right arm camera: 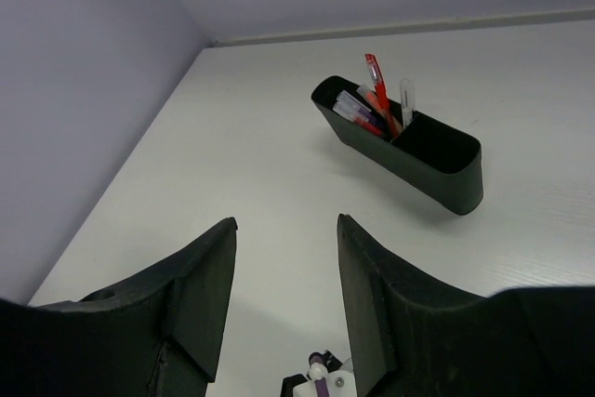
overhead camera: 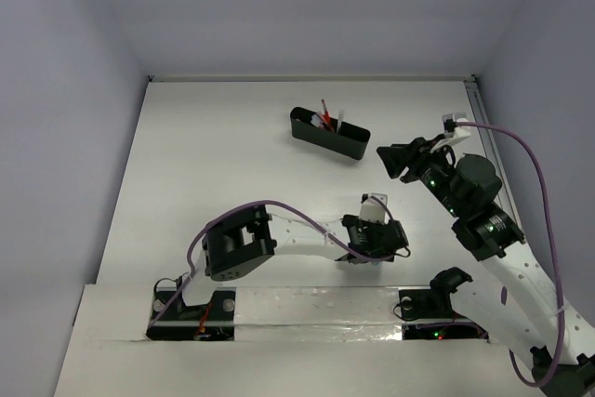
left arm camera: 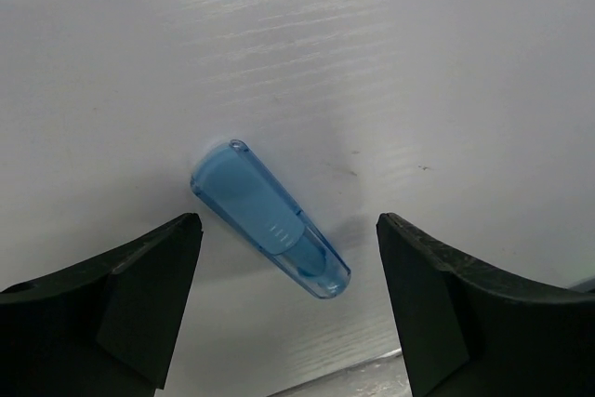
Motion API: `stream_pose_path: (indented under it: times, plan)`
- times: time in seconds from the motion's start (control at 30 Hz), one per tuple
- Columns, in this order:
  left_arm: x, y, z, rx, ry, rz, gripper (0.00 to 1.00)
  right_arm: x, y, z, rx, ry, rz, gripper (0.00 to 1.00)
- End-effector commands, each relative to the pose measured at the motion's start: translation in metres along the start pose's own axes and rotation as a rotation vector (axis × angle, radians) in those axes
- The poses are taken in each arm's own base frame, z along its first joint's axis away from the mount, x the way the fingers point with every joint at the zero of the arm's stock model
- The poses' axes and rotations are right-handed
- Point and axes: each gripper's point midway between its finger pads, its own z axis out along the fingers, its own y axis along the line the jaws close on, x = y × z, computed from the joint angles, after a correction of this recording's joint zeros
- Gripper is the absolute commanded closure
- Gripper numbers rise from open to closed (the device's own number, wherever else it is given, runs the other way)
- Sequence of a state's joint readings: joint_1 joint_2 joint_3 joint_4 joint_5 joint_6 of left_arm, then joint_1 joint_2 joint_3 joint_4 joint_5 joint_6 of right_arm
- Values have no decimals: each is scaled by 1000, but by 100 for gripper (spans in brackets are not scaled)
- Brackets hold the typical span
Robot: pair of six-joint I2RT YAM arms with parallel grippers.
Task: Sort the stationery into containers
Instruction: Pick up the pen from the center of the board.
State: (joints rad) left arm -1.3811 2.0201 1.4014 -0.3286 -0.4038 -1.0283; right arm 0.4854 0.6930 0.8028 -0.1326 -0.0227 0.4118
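Observation:
A translucent blue capsule-shaped piece (left arm camera: 270, 218) lies on the white table, slanted, between the fingers of my left gripper (left arm camera: 288, 230), which is open and not touching it. In the top view the left gripper (overhead camera: 398, 248) sits near the table's front edge and hides the capsule. The black container (overhead camera: 330, 134) stands at the back centre. In the right wrist view the container (right arm camera: 437, 169) holds a red pen (right arm camera: 376, 81), a white-capped pen (right arm camera: 406, 99) and pink and purple pieces at its far end. My right gripper (overhead camera: 392, 160) is open and empty, raised right of the container and pointing toward it (right arm camera: 286, 225).
Grey walls close the table at the back and on the left. A rail (overhead camera: 476, 99) runs along the right edge. The table's front edge (left arm camera: 372, 364) lies just below the capsule. The left arm's wrist (right arm camera: 321, 383) shows under the right gripper.

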Motion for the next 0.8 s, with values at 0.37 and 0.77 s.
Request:
stream_pose_path:
  times: [0.37,0.77]
  plan:
    - [-11,26,14,-203,-56,115,45,-10,10,-8,-45,-32,1,48]
    - [-4,15,19,-181,-60,130,71,-11,3,-11,-11,-45,-8,48]
